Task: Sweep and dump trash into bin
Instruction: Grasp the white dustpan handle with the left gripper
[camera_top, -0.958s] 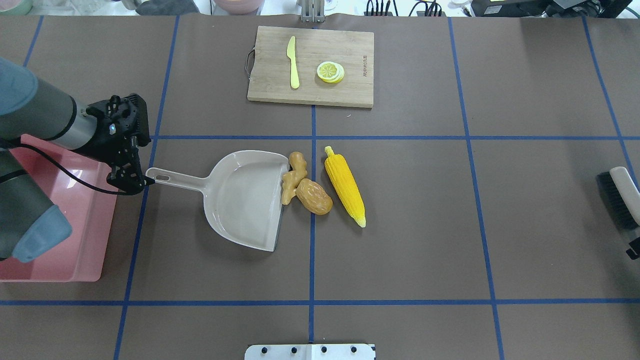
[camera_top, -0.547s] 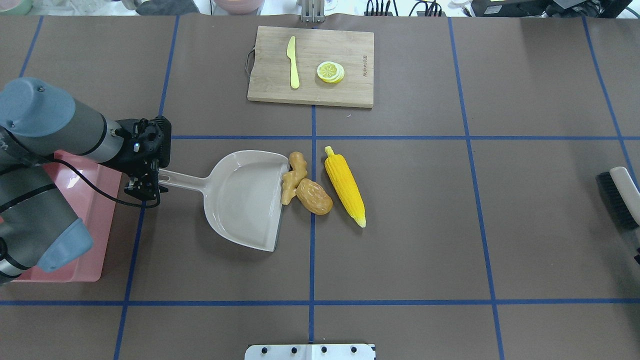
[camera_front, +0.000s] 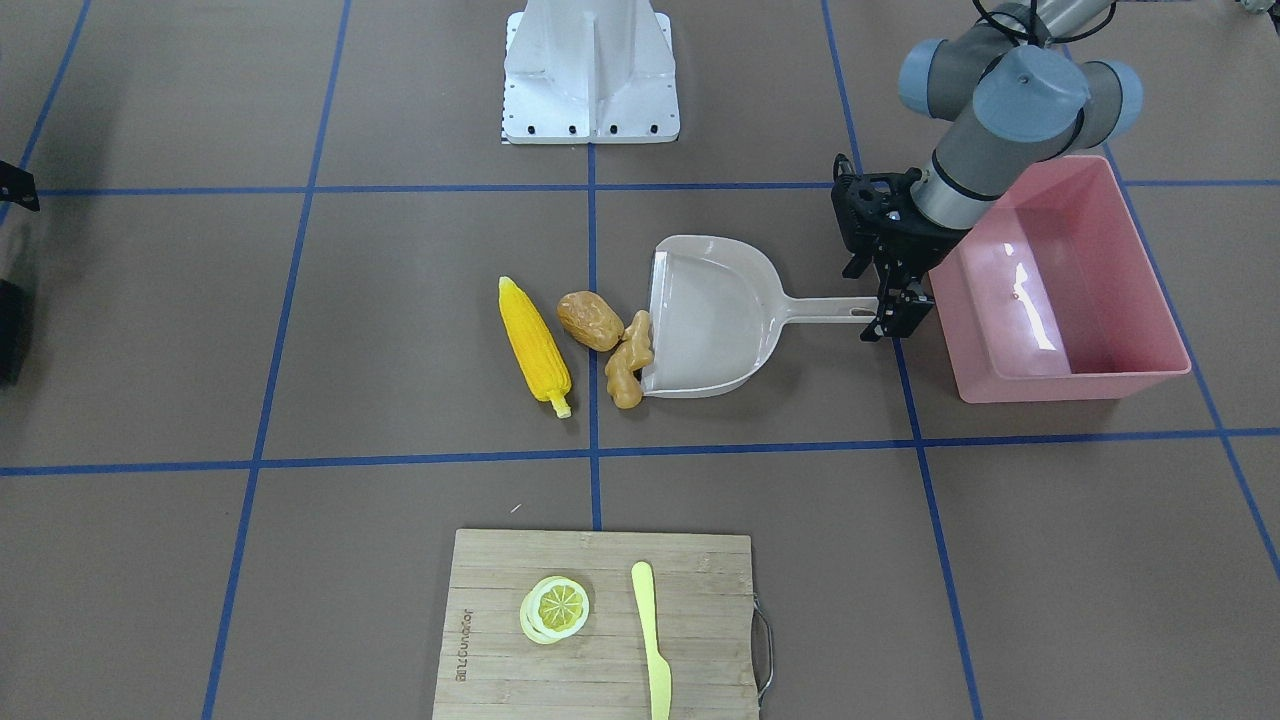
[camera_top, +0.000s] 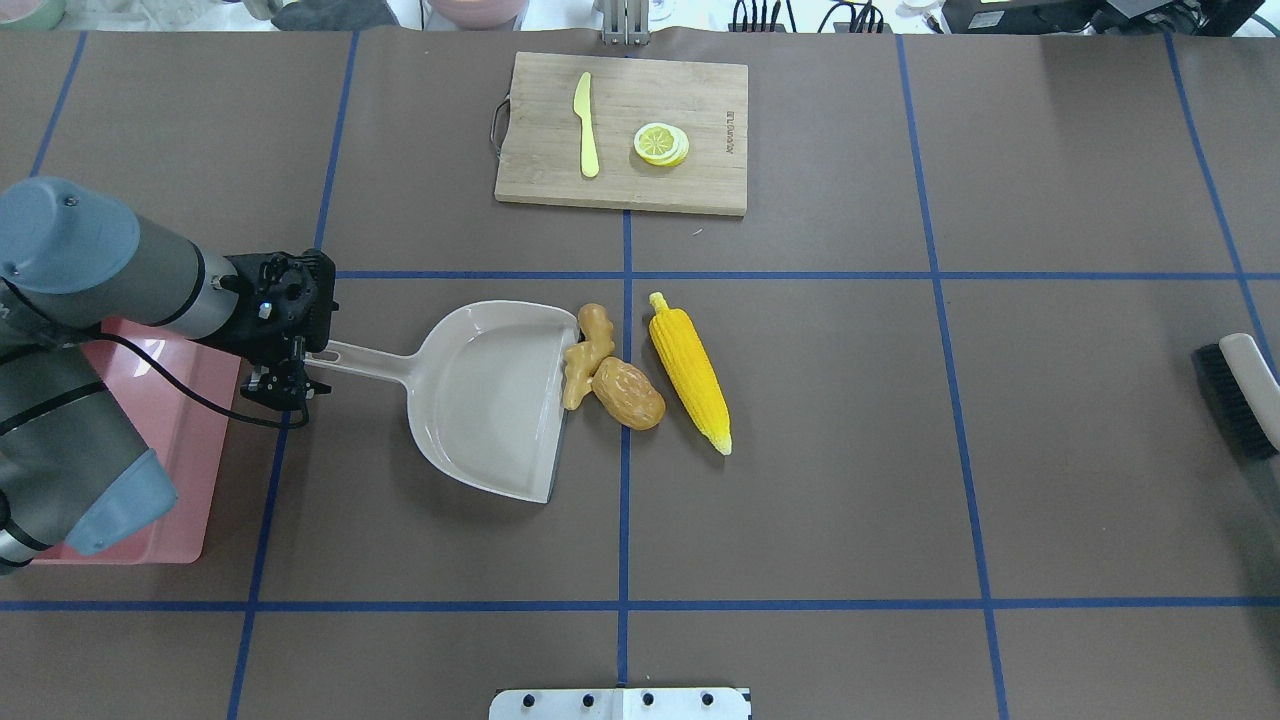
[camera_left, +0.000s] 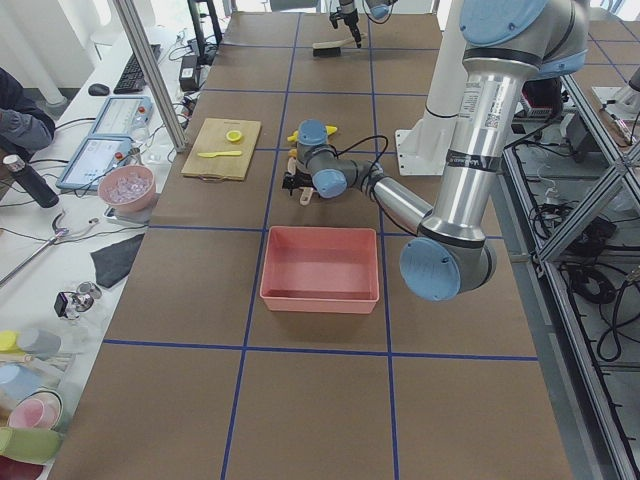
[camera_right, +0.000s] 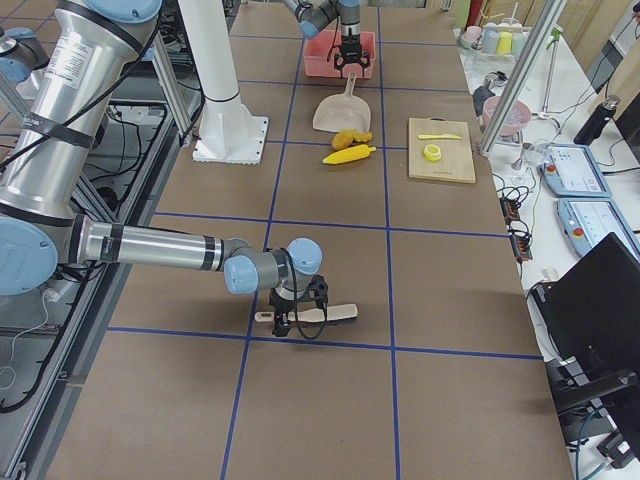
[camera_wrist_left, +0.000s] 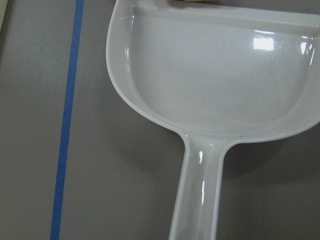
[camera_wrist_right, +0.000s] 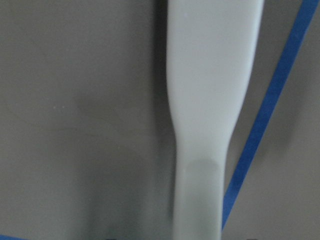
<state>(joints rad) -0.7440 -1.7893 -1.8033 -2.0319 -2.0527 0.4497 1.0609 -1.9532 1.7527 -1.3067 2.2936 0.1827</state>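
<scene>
My left gripper (camera_front: 893, 312) sits at the dustpan (camera_top: 480, 400) handle's end. My wrist camera shows no fingers, so I cannot tell its grip. The left-side and right-side views show my right gripper (camera_right: 299, 319) over the brush (camera_top: 1235, 400), and its grip is also unclear. The corn cob (camera_top: 690, 370), potato piece (camera_top: 628, 393) and ginger root (camera_top: 585, 355) lie mid-table at the pan's mouth. The pink bin (camera_front: 1160, 310) stands toward the left end of the brown, blue-taped table (camera_top: 900, 450).

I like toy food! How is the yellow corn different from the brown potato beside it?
The corn is bright yellow, long and pointed; the potato is brown, short and lumpy. The corn lies farther from the dustpan, touching no other toy; the potato rests against the ginger root at the dustpan's mouth. Both are toy foods lying outside the dustpan.
</scene>
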